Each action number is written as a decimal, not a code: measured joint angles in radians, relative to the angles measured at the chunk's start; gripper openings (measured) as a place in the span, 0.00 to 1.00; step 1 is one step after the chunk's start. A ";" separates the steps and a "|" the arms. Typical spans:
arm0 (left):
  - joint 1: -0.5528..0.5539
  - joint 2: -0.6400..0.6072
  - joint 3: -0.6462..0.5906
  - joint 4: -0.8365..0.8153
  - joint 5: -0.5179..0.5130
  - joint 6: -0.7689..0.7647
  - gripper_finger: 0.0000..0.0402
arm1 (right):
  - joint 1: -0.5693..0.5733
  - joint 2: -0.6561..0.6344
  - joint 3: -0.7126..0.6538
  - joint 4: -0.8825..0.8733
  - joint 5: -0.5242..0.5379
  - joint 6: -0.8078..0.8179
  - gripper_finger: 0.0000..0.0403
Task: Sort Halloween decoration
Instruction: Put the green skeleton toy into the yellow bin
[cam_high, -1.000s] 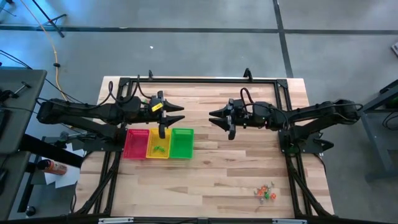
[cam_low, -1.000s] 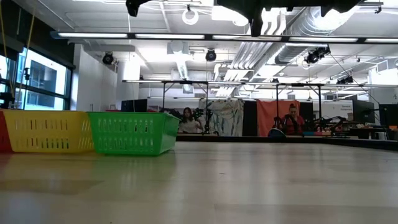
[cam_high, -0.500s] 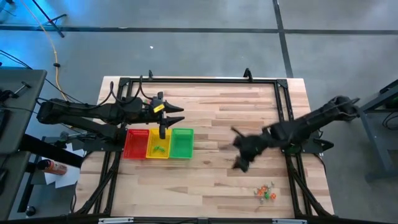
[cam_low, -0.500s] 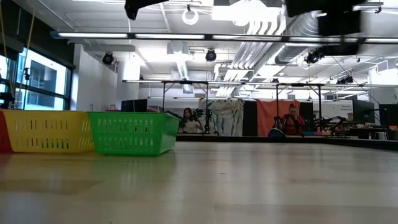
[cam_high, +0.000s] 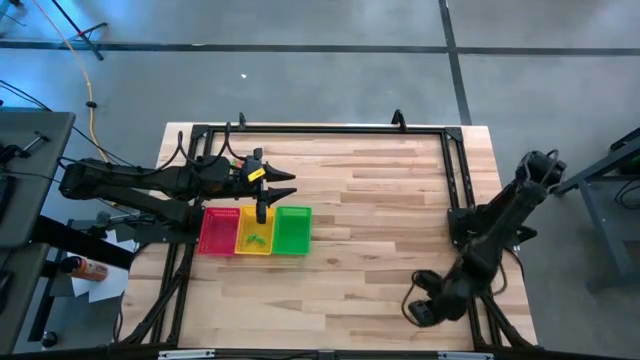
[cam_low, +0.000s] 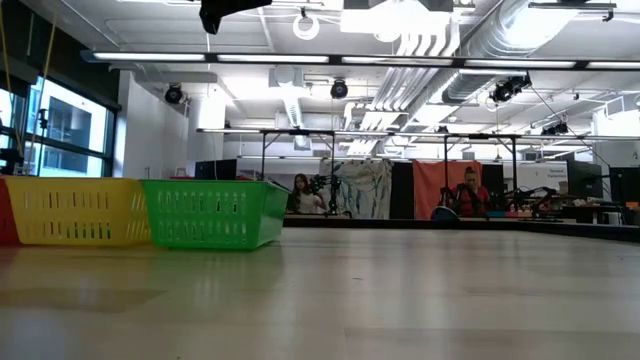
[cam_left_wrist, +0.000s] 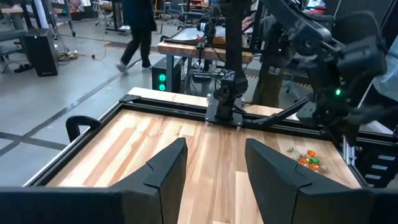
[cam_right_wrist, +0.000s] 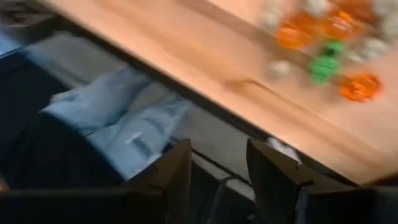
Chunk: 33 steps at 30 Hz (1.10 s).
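The Halloween decoration is a small heap of orange, green and pale grey trinkets lying on the wooden table near its near right corner. It shows in the left wrist view (cam_left_wrist: 305, 158) and, blurred, in the right wrist view (cam_right_wrist: 323, 43). In the high view my right arm covers it. My right gripper (cam_high: 420, 306) (cam_right_wrist: 214, 177) is open and empty, low over the table's near edge beside the heap. My left gripper (cam_high: 284, 185) (cam_left_wrist: 214, 165) is open and empty, held above the far side of the trays.
Red (cam_high: 219, 231), yellow (cam_high: 254, 231) and green (cam_high: 292, 230) plastic trays stand side by side left of the middle; small green bits lie in the yellow one. A black frame rail (cam_high: 330, 128) runs around the table. People show in the room behind.
My right gripper has swung quickly from the table's middle toward the near right corner and come down by the trinkets, which it now covers in the high view. It has left the top of the low view.
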 joint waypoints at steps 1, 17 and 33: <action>0.000 0.000 0.000 0.000 0.000 0.000 0.38 | 0.011 0.021 0.000 -0.009 -0.003 0.023 0.37; 0.000 0.000 0.000 0.001 0.000 -0.043 0.38 | 0.015 0.245 -0.001 -0.088 -0.070 0.073 0.37; 0.000 0.000 0.000 0.001 0.000 -0.044 0.38 | 0.005 0.246 -0.001 -0.127 -0.073 0.066 0.37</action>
